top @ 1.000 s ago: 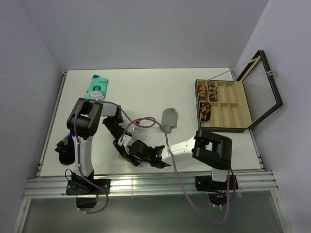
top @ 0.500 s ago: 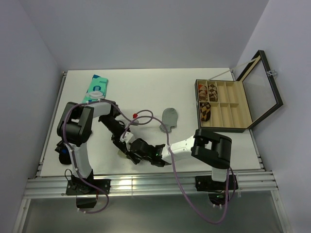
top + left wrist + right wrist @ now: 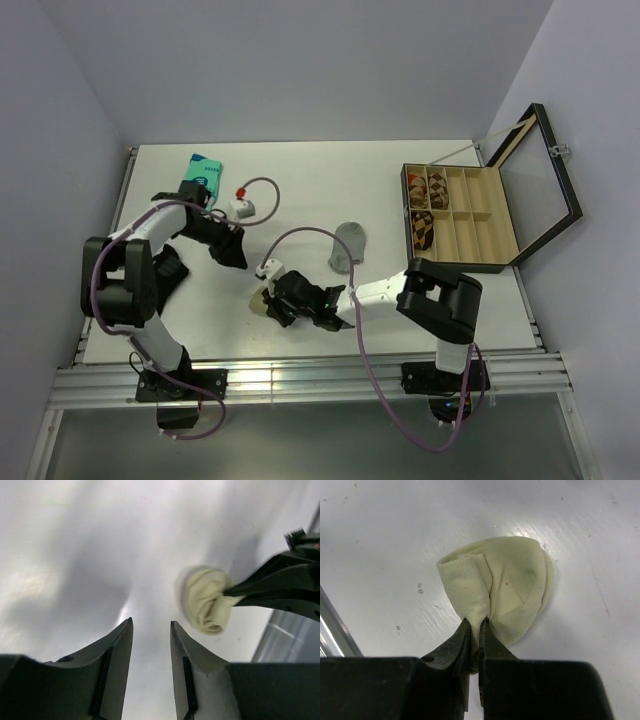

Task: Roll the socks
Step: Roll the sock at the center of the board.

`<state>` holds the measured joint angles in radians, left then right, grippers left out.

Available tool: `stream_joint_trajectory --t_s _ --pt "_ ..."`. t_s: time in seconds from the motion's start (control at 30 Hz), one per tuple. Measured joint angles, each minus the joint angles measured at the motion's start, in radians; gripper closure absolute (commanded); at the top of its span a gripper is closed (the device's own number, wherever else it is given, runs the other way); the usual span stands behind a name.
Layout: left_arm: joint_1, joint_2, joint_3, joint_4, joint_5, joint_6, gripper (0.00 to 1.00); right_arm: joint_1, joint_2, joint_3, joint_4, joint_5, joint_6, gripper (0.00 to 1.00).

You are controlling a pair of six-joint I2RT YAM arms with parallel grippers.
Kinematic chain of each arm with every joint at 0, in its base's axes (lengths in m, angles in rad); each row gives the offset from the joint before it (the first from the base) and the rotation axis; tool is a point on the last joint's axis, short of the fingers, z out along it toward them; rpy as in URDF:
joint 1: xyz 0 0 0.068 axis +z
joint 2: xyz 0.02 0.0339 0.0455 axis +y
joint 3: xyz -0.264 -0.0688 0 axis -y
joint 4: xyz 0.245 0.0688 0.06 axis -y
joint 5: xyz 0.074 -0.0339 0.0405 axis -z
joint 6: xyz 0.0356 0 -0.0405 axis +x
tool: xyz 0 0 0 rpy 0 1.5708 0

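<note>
- The beige sock (image 3: 505,595) sits bunched into a loose, rounded bundle on the white desk (image 3: 300,180), near the front edge and a little left of centre.
- Your right pincer (image 3: 475,625) is clenched on a fold at the near side of that sock. In the right wrist view its two fingers are pressed almost together, with fabric pinched between them.
- On the bundle's left side in that view, a cuff edge folds over the rest of the fabric.
- Your left pincer (image 3: 150,625) is released and grasps nothing. Its fingers stand a narrow gap apart over bare desk.
- From the left wrist view, the beige sock lies beyond those fingers and to their right, not touching them, with the right pincer's dark tips reaching it from the right.
- The grey sock (image 3: 349,245) lies flat and unrolled on the desk, behind and to the right of the beige one, apart from both pincers.
- A teal packet (image 3: 203,172) lies at the back left of the desk, behind your left arm.
- An open compartment box (image 3: 470,215) stands at the right with its lid raised. Some of its left compartments hold patterned rolled items (image 3: 420,195).
</note>
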<state>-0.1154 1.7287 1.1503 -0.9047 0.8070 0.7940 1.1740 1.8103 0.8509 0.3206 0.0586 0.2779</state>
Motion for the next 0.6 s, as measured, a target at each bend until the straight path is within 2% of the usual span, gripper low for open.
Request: stream_joint_trajectory --t_s 0.2,0.43,0.6 --pt "0.116 -0.154 -0.018 0.161 0.007 -0.105 0.58 -0.032 0.005 0.049 -0.092 -0.035 0.002 1.00" --pt "0.115 -0.480 -0.171 0.336 0.008 -0.172 0.49 -0.122 0.047 0.149 -0.213 -0.178 0.002 1.00" --pt "0.108 -0.642 -0.276 0.437 -0.001 -0.173 0.42 -0.182 0.091 0.235 -0.321 -0.307 0.002 1.00"
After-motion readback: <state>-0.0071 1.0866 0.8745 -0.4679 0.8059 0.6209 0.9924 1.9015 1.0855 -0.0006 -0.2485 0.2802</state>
